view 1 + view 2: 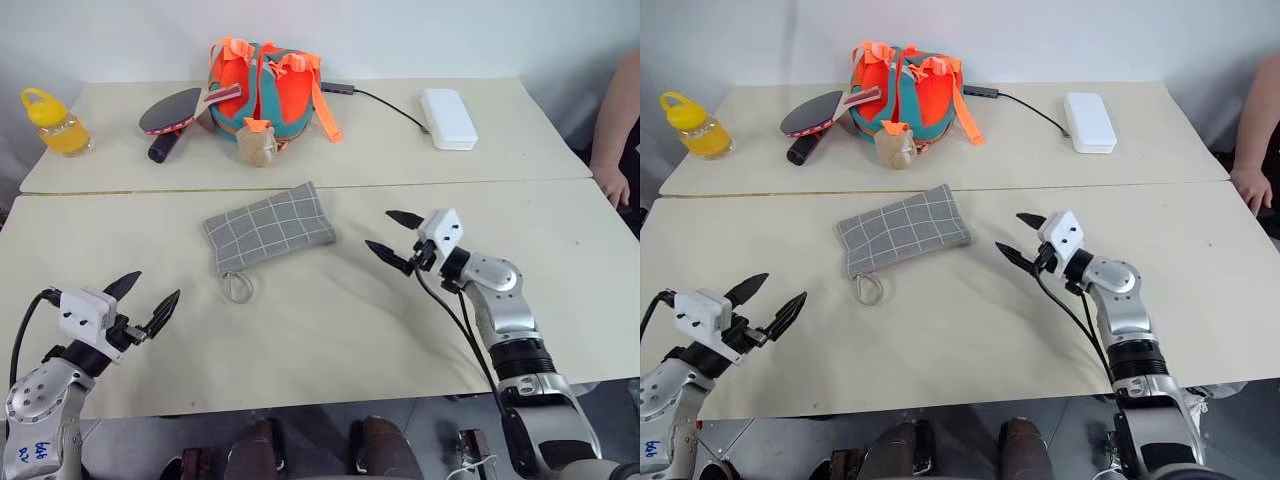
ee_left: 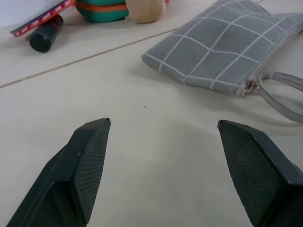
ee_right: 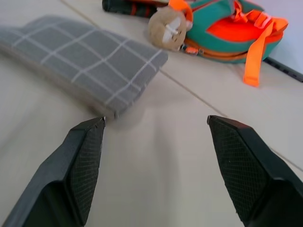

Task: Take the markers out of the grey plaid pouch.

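Between both grippers: the grey plaid pouch. Left gripper (image 1: 150, 300), jaws spread, empty, near the table's front edge. Right gripper (image 1: 393, 240), jaws spread, empty, just beside the grey plaid pouch (image 1: 268, 227), which lies flat mid-table, ring pull (image 1: 237, 288) toward the front.

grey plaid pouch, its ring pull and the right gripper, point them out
grey plaid pouch (image 1: 268, 228), left eye view, middle of the fabric.
ring pull (image 1: 238, 289), left eye view, its loop on the table.
right gripper (image 1: 396, 239), left eye view, midway between its open fingertips.
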Robot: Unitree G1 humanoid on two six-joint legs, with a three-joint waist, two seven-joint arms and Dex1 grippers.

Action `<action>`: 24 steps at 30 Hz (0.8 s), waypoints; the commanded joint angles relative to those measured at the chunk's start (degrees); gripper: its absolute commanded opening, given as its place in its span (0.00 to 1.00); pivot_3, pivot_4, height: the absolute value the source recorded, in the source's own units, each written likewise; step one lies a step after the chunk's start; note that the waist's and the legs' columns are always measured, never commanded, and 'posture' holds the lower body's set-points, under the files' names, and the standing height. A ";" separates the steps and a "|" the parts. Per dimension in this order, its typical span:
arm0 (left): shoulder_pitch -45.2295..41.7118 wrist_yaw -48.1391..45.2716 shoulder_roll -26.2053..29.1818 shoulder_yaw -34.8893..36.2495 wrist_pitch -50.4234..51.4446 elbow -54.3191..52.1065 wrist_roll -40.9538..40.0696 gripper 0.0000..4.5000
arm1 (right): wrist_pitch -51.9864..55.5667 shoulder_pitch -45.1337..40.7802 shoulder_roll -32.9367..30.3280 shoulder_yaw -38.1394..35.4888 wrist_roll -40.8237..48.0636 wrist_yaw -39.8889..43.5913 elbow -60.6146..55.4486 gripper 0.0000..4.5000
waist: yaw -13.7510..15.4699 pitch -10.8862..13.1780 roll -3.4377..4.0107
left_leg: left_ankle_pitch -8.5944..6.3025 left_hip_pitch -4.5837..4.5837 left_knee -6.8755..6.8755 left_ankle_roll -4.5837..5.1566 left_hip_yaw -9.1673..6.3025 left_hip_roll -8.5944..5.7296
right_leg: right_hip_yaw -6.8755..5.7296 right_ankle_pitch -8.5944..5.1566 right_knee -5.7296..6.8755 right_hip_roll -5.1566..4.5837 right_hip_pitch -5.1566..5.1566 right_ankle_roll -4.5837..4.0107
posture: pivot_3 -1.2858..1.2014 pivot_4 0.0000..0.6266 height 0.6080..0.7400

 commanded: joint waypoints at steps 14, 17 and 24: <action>-12.94 -4.34 8.70 -4.41 -16.06 17.76 9.47 0.86 | -1.85 -14.21 16.94 5.33 -9.42 -18.90 17.52 0.01 | -0.36 0.00 0.00 | 0.04 -0.04 -0.02 -0.06 0.08 0.00 | 0.04 -0.02 0.48 0.01 -0.21 -0.03 | 0.52 0.24 1.00; -16.07 -4.13 10.08 -7.17 -22.56 22.98 13.56 0.86 | -2.64 -16.37 17.20 6.21 -11.67 -20.49 22.38 0.01 | -0.30 0.00 0.00 | 0.03 -0.06 -0.06 -0.06 0.11 0.00 | 0.03 -0.02 0.48 0.00 -0.22 -0.03 | 0.52 0.24 1.00; -24.98 -7.88 10.68 -16.35 -36.76 35.03 19.39 0.86 | -1.90 -17.84 15.93 6.30 -13.91 -22.03 27.02 0.01 | -0.36 0.00 0.00 | 0.03 -0.06 -0.08 -0.06 0.15 0.00 | 0.00 -0.02 0.51 0.01 -0.23 -0.03 | 0.52 0.24 1.00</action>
